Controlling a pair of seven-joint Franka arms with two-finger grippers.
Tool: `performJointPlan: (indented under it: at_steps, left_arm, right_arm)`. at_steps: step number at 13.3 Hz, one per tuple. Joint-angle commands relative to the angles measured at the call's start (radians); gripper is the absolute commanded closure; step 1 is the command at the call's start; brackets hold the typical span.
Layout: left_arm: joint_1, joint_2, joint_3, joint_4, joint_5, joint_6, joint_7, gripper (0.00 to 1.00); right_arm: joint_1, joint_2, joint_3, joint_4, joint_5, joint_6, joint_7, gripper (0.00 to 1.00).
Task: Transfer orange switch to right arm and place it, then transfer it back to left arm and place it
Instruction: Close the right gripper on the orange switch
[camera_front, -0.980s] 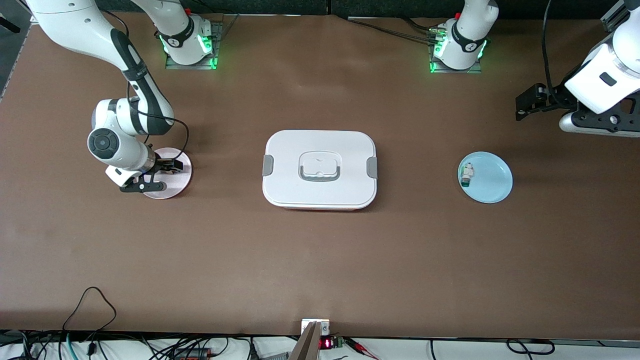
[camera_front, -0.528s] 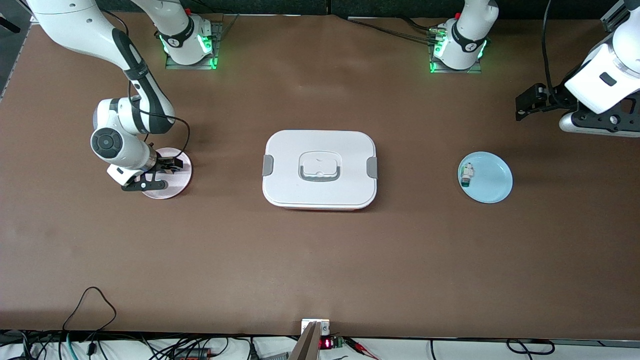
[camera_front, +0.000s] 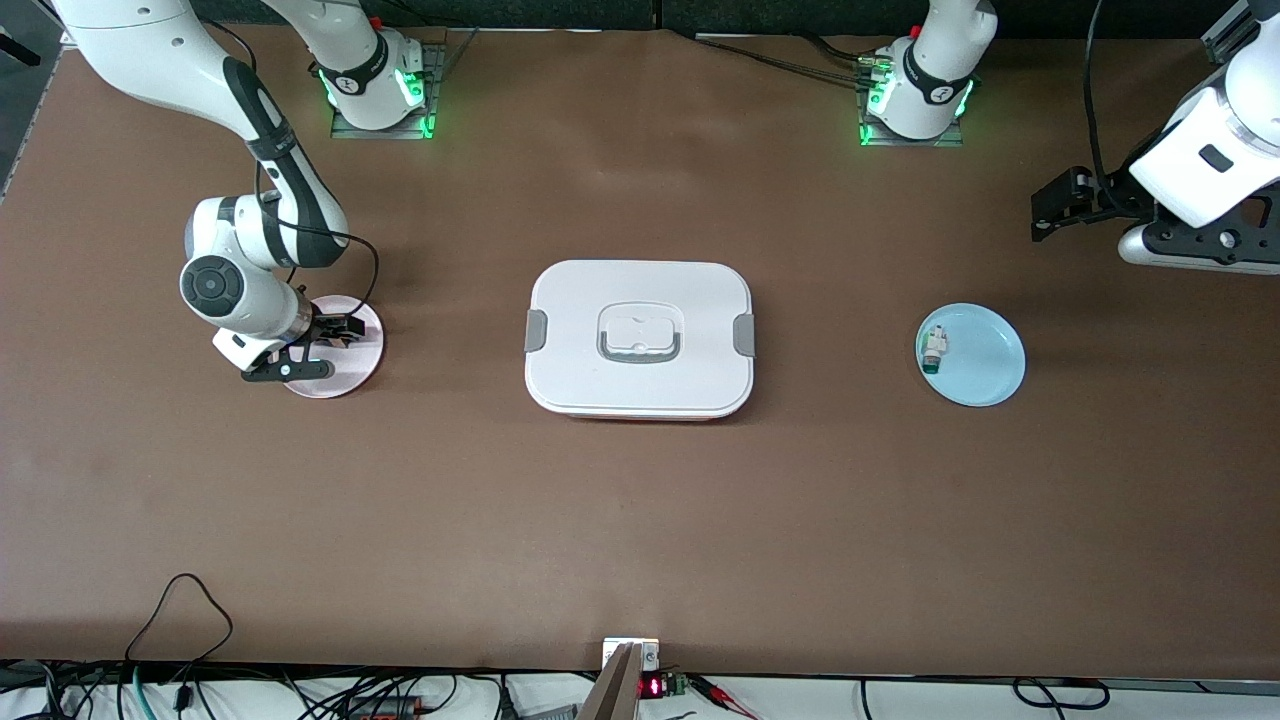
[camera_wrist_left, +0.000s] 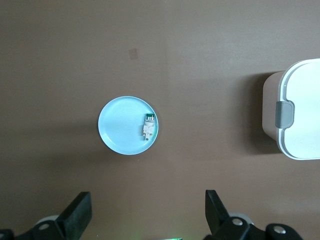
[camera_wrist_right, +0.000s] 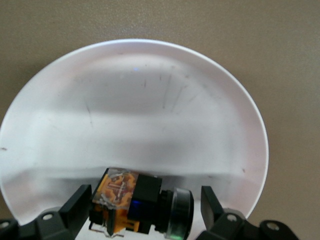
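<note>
The right gripper is sitting low over the pink plate at the right arm's end of the table. In the right wrist view its fingers are standing wide, one on each side of the orange switch, with gaps showing, so it is not yet clamping anything. The switch is lying on its side on the plate, near the middle, between the fingers.

The left gripper is hanging high over the left arm's end of the table, waiting. Its fingers are spread wide and holding nothing.

The box is standing mid-table with lid on, between the two plates, well apart from both. The blue plate is lying toward the left arm's end, and a small white-and-green part is resting on it near the rim on the box side. The left wrist view is showing that plate, the part and a corner of the box.
</note>
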Motion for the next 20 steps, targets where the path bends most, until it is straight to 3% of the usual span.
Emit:
performJointPlan:
  at_steps: [1, 3, 9, 11, 14, 20]
  left_arm:
    - [-0.005, -0.007, -0.002, 0.005, 0.02, -0.01, -0.009, 0.0]
    - [-0.005, -0.007, -0.002, 0.005, 0.02, -0.01, -0.009, 0.0]
    - [-0.005, -0.007, -0.002, 0.005, 0.02, -0.01, -0.009, 0.0]
    - [-0.005, -0.007, -0.003, 0.005, 0.02, -0.01, -0.009, 0.0]
    - [-0.005, -0.007, -0.005, 0.005, 0.02, -0.01, -0.01, 0.0]
    - [-0.005, -0.007, -0.005, 0.005, 0.02, -0.01, -0.01, 0.0]
  right_arm:
    - [-0.01, -0.024, 0.004, -0.024, -0.022, -0.001, 0.017, 0.35]
    - [-0.006, -0.034, 0.005, -0.021, -0.023, -0.013, -0.041, 0.57]
    - [-0.004, -0.076, 0.022, 0.008, -0.012, -0.053, -0.104, 0.68]
    - [-0.004, -0.095, 0.054, 0.121, 0.0, -0.213, -0.104, 0.68]
    - [-0.002, -0.119, 0.108, 0.37, 0.087, -0.511, -0.132, 0.68]
    - [-0.001, -0.189, 0.14, 0.629, 0.239, -0.74, -0.276, 0.68]
